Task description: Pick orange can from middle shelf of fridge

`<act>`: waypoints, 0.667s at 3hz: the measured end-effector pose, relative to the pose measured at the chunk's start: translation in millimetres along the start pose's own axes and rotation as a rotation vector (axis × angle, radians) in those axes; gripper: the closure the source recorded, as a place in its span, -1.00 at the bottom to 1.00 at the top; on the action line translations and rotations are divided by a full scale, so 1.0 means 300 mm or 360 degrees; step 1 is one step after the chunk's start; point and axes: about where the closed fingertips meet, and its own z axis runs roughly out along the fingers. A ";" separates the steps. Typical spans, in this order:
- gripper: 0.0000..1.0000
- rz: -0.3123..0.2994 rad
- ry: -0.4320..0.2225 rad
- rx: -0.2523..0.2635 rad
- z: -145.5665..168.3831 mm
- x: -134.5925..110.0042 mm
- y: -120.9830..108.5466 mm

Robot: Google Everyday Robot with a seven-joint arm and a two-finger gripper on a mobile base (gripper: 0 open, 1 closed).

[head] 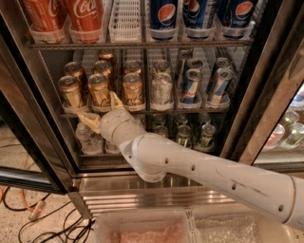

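The gripper [101,110] has its fingers spread, one tip rising between two front orange cans and the other pointing left below the rack edge. It hangs at the front of the middle shelf [156,112]. The orange can [99,89] stands just above it, ungripped, inside the fridge [266,95]. The white arm [213,173] stretches back to the lower right.

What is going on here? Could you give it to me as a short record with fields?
Place: fridge with wire shelves of drinks
Top: Coca-Cola cans left, Pepsi cans right
Middle: middle shelf with orange cans left, a silver can in the centre, blue cans right
Below: bottles
Robot: hand open at the front edge of the middle shelf, just under the orange cans
Holding: nothing yet
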 end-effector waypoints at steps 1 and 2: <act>-0.50 -0.0002 -0.0005 0.0057 0.016 0.005 -0.041; -0.48 -0.0007 -0.0007 0.0117 0.027 0.009 -0.087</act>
